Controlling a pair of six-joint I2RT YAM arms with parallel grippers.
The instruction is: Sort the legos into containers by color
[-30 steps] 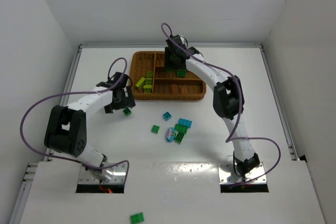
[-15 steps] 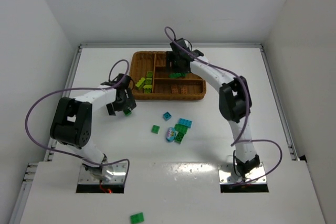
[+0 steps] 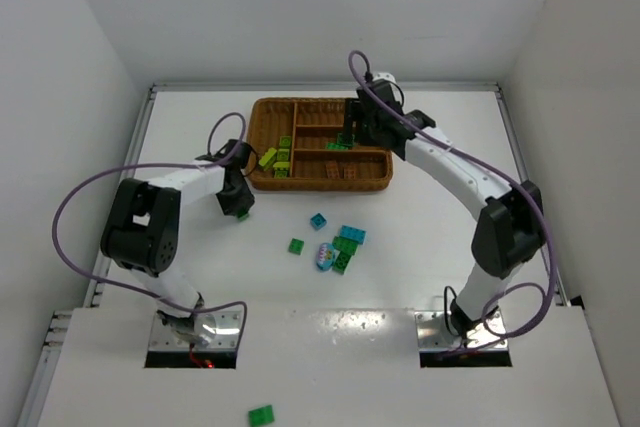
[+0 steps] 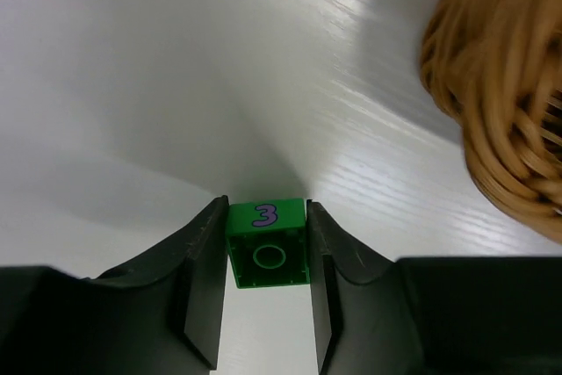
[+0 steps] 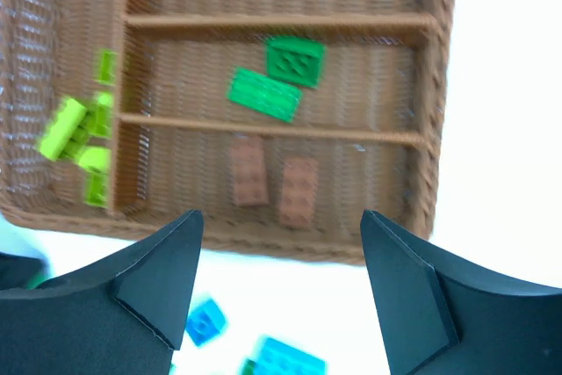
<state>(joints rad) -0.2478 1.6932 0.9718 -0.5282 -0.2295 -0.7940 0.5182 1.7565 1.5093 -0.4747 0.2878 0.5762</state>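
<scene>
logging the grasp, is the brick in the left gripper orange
No, the left gripper holds a green brick with a purple 3 printed on it.

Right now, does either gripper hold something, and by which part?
The left gripper holds a small green plastic brick marked 3 by its opposite side walls. The right gripper is open, holding nothing.

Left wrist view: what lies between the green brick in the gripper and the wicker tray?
Nothing: in the left wrist view only bare white table separates the green brick, clamped by the left gripper, from the wicker tray.
</scene>
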